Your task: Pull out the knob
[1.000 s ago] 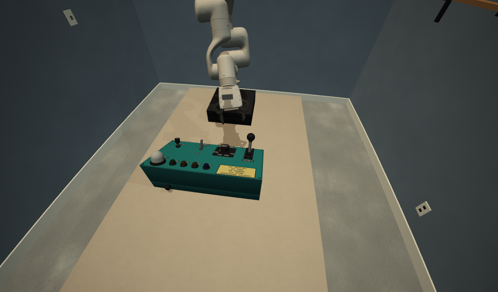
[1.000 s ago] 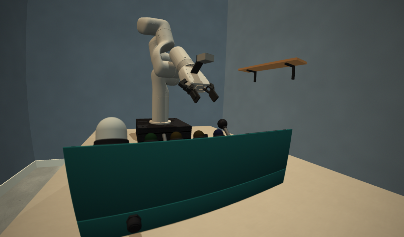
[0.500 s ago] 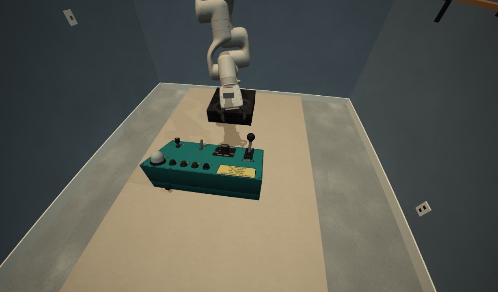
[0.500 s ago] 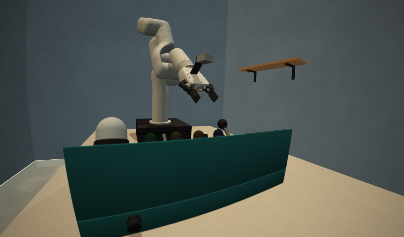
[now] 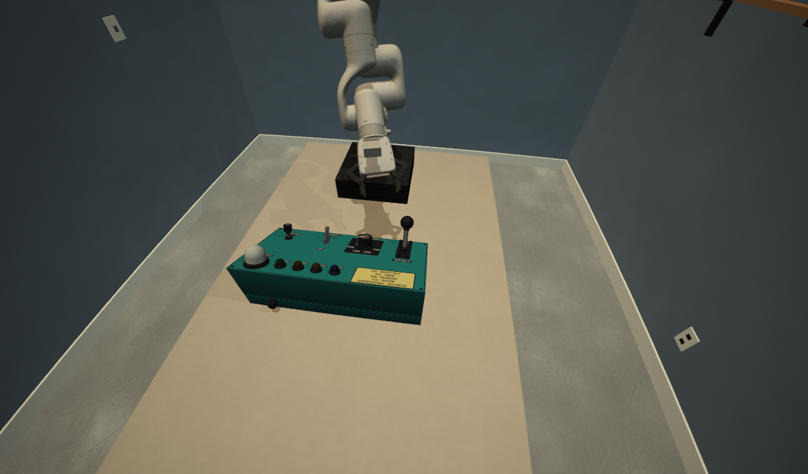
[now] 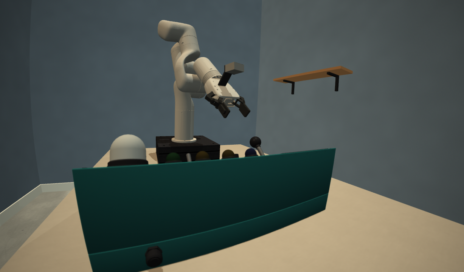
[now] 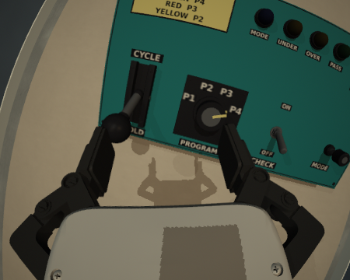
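Observation:
The teal console (image 5: 336, 299) (image 6: 206, 203) (image 7: 167, 43) stands on the tan surface. Its MODE knob (image 5: 287, 227) (image 7: 341, 157), a small black knob on a narrower stem, stands near a rear corner of the top, at the right edge of the wrist view. It is hidden in the exterior view. My gripper (image 5: 380, 193) (image 6: 236, 115) (image 7: 165, 138) is open and empty, above and behind the console on the robot-base side. The knob lies outside the fingers, beyond the right finger in the wrist view.
The CYCLE lever (image 5: 406, 222) (image 6: 255, 142) (image 7: 117, 127) overlaps the left fingertip in the wrist view. The PROGRAM dial (image 5: 364, 240) (image 7: 211, 117) points near P4. The CHECK toggle (image 5: 326, 234) (image 7: 280, 141) stands between dial and MODE knob. A white dome (image 5: 255, 255) (image 6: 128, 149) stands at a front corner.

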You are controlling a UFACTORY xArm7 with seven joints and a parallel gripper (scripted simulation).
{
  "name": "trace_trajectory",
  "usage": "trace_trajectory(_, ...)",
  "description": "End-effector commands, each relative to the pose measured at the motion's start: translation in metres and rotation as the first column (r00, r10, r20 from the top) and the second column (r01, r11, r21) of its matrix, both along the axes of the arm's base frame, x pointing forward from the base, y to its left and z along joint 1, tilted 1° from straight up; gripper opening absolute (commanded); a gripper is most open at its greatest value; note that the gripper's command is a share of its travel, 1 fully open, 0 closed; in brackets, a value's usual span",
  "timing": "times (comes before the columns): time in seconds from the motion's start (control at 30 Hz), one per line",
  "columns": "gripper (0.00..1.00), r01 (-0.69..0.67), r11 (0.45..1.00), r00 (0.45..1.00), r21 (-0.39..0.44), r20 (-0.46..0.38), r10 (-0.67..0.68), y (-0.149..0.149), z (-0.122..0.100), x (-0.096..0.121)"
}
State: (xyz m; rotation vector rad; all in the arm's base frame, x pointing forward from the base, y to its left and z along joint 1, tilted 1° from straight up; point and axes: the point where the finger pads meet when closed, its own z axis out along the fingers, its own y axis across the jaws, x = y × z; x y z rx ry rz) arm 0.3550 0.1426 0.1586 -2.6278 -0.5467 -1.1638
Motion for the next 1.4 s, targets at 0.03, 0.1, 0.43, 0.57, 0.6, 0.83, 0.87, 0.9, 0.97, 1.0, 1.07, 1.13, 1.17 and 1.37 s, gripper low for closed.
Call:
trace_trajectory(0.03,1.00,0.000,1.000,1.000,0.002,0.005,0.000,0.0003,0.0016,0.0009)
trace_trajectory(0.1,1.00,-0.003,1.000,1.000,0.005,0.015,0.003,0.0010,0.0018,-0.0020)
trace_trajectory(0.43,1.00,-0.005,1.000,1.000,0.007,0.021,0.005,0.0013,0.0019,-0.0035)
trace_trajectory(0.57,1.00,-0.006,1.000,1.000,0.007,0.022,0.006,0.0014,0.0020,-0.0039)
trace_trajectory(0.6,1.00,-0.006,1.000,1.000,0.007,0.023,0.006,0.0015,0.0020,-0.0041)
trace_trajectory(0.83,1.00,-0.006,1.000,1.000,0.007,0.023,0.006,0.0015,0.0020,-0.0042)
trace_trajectory(0.87,1.00,-0.006,1.000,1.000,0.007,0.023,0.006,0.0015,0.0020,-0.0042)
trace_trajectory(0.9,1.00,-0.006,1.000,1.000,0.007,0.023,0.006,0.0015,0.0020,-0.0042)
trace_trajectory(0.97,1.00,-0.006,1.000,1.000,0.007,0.023,0.006,0.0015,0.0020,-0.0042)
trace_trajectory(1.0,1.00,-0.006,1.000,1.000,0.007,0.023,0.006,0.0015,0.0020,-0.0042)
trace_trajectory(1.07,1.00,-0.006,1.000,1.000,0.007,0.023,0.006,0.0015,0.0020,-0.0042)
trace_trajectory(1.13,1.00,-0.006,1.000,1.000,0.007,0.023,0.006,0.0015,0.0020,-0.0042)
trace_trajectory(1.17,1.00,-0.006,1.000,1.000,0.007,0.023,0.006,0.0015,0.0020,-0.0042)
trace_trajectory(1.37,1.00,-0.006,1.000,1.000,0.007,0.023,0.006,0.0015,0.0020,-0.0042)
